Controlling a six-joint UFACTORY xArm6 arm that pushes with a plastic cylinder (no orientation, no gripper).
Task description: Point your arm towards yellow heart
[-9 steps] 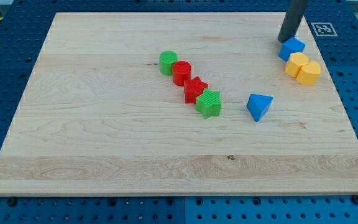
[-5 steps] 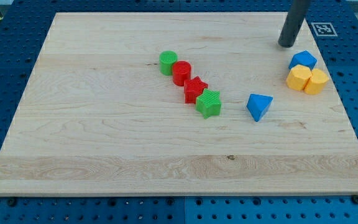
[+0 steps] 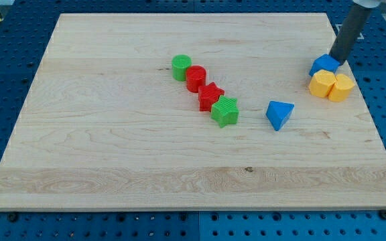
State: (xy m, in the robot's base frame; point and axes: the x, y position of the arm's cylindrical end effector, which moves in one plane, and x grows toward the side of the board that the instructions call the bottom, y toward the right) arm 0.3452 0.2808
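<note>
Two yellow blocks sit touching near the board's right edge. The right one [image 3: 342,88] looks like the yellow heart, and the left one [image 3: 322,85] looks many-sided. A blue block [image 3: 324,65] touches them from above. My tip [image 3: 337,61] rests at the blue block's upper right corner, just above the yellow heart, and the rod leans up to the view's top right.
A blue triangular block [image 3: 279,114] lies left of and below the yellow pair. A diagonal row runs through the middle: green cylinder [image 3: 181,67], red cylinder [image 3: 196,78], red star [image 3: 210,96], green star [image 3: 225,111]. The board's right edge [image 3: 364,107] is close.
The blue and yellow blocks first slid down and to the right. My tip then moved from the blue block's upper left to its upper right.
</note>
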